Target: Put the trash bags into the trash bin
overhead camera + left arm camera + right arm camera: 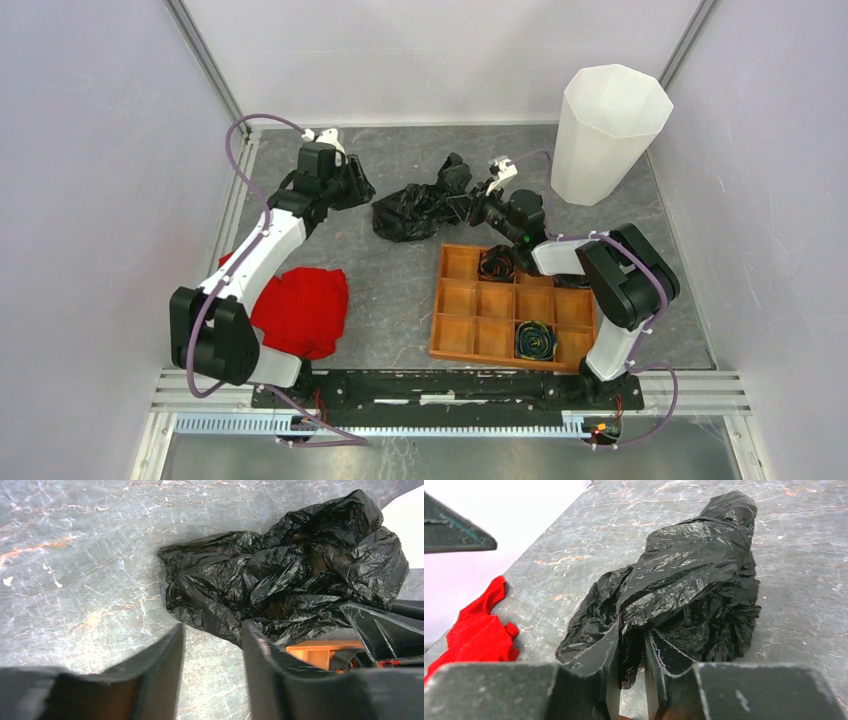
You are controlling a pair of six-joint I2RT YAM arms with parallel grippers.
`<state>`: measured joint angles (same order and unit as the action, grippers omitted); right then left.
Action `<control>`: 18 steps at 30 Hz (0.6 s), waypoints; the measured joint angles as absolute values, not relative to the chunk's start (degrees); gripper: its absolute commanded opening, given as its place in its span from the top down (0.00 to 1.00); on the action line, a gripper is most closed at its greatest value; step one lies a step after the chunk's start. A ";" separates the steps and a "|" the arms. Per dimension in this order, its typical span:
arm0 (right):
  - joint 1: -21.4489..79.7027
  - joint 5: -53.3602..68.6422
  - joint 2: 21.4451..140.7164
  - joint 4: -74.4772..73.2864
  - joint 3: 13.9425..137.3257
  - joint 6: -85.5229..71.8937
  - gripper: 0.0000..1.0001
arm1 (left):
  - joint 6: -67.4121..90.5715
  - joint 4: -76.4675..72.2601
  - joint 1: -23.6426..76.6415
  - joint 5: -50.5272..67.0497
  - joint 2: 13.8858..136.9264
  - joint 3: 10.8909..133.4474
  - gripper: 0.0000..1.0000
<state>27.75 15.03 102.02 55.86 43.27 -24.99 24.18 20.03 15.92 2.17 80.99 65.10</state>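
A crumpled black trash bag (415,210) lies on the grey table, left of the tall white trash bin (607,130) at the back right. My right gripper (472,205) is at the bag's right end. In the right wrist view its jaws (630,640) are pinched on a fold of the bag (689,575). My left gripper (360,187) is just left of the bag. In the left wrist view it (212,630) is open and empty, with the bag (280,575) close ahead and no plastic between the jaws.
An orange-brown compartment tray (478,355) sits at the front right and holds three rolled dark items (497,263) (535,340). A red cloth (300,310) lies at the front left, by the left arm. Walls enclose the table.
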 measured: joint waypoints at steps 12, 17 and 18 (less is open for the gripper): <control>28.05 13.43 99.72 52.99 42.68 -22.57 0.45 | 28.86 20.91 13.54 9.06 94.89 67.75 0.20; 27.97 10.15 98.35 50.17 42.74 -21.15 0.77 | 31.77 21.19 11.57 12.21 100.18 66.24 0.24; 27.94 9.69 98.48 48.99 42.96 -21.28 0.83 | 32.16 21.17 11.18 12.47 100.71 66.22 0.26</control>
